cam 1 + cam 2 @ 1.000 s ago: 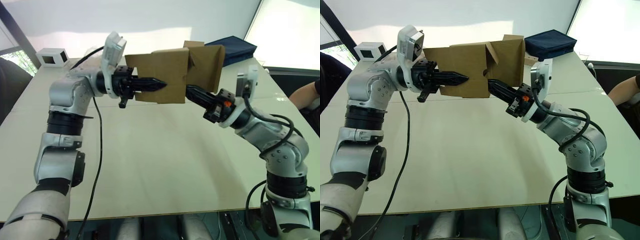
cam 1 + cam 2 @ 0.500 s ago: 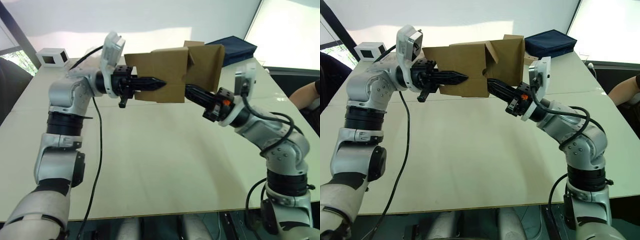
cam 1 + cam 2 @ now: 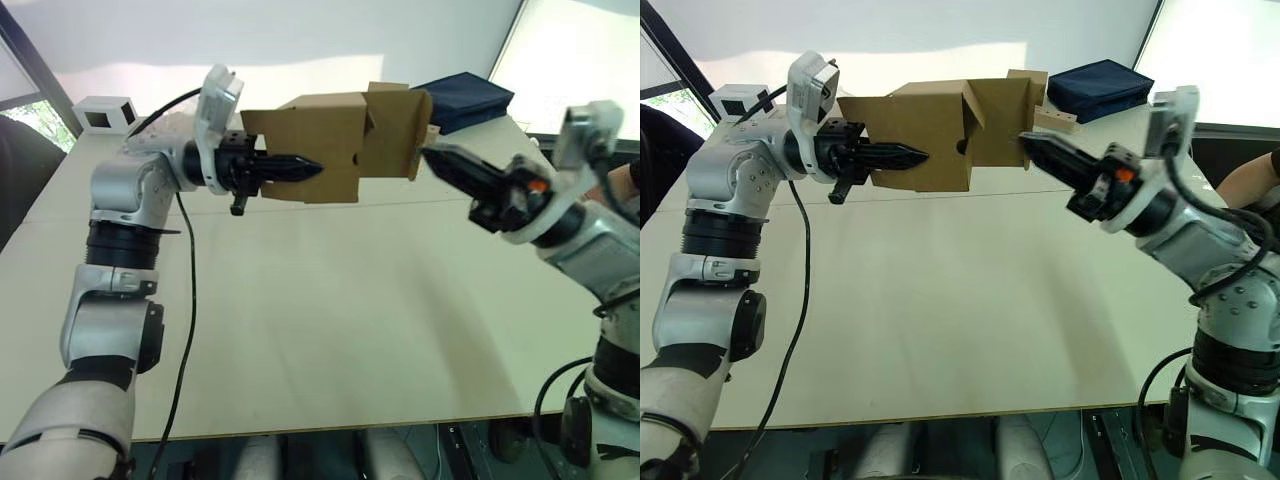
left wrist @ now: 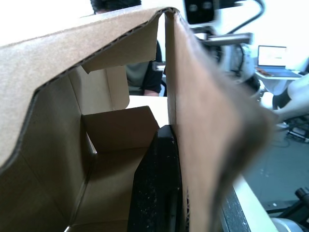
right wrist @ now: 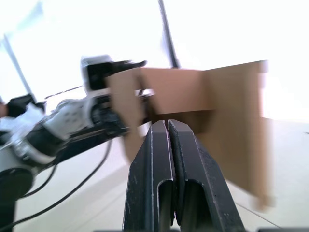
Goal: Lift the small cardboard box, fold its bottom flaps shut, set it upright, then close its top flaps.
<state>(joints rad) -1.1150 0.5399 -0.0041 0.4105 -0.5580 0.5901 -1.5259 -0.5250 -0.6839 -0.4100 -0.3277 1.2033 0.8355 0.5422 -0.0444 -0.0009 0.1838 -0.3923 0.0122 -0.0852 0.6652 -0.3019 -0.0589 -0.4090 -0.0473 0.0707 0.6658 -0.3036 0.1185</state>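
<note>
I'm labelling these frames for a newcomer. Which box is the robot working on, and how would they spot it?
Look above the far half of the table: the brown box hangs in the air on the left tool. Unlike the white box resting at the far left corner, it is plain cardboard with open flaps.

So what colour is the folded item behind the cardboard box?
Dark navy blue, clearest in the right eye view.

Arms: silver-grey cast shells with black joint rings and black elbow bands. Left tool point(image 3: 300, 167): two slim black tapered fingers on a black block; white camera housing above wrist; black cable trailing down. Right tool point(image 3: 1032, 147): same black fingers, orange mark at base, white wrist camera, black looped cables.
</note>
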